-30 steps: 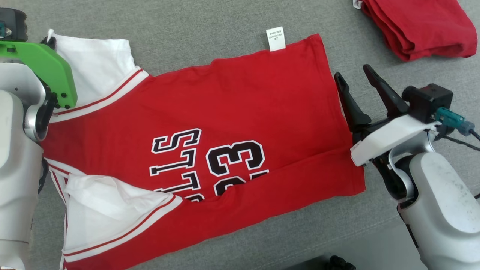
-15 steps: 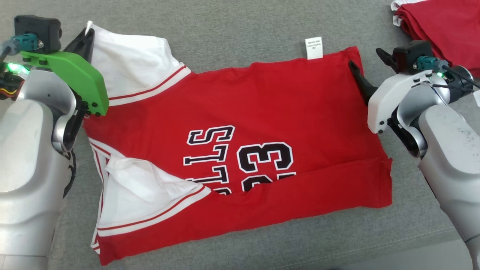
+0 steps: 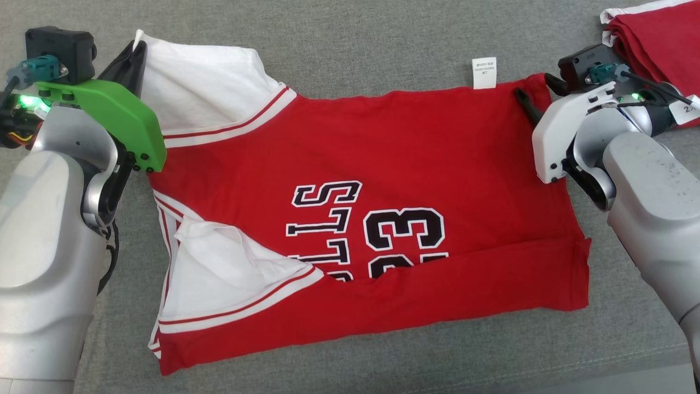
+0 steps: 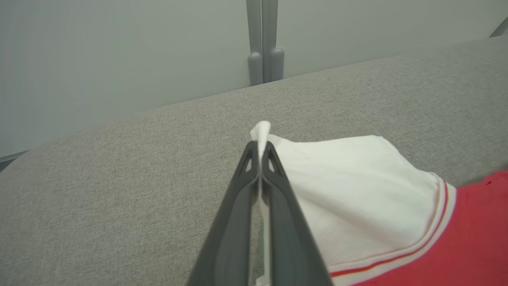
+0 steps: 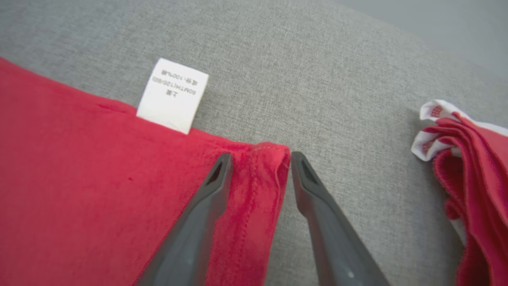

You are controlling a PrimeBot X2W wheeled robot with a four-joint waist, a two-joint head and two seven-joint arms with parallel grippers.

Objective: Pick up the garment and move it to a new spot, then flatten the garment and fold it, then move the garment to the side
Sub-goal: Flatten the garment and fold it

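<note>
Garment, a red jersey, lay spread on the grey cushion with its near edge already turned over the print, so moving and flattening looked done and folding begun. Far left of the care label, the left gripper was pressed together on the white sleeve tip. Just right of the label, the right gripper straddled the jersey's corner, fingers apart, not yet pinching. Further right lay a folded red pile. The remaining folds and the move aside looked left to do.
</note>
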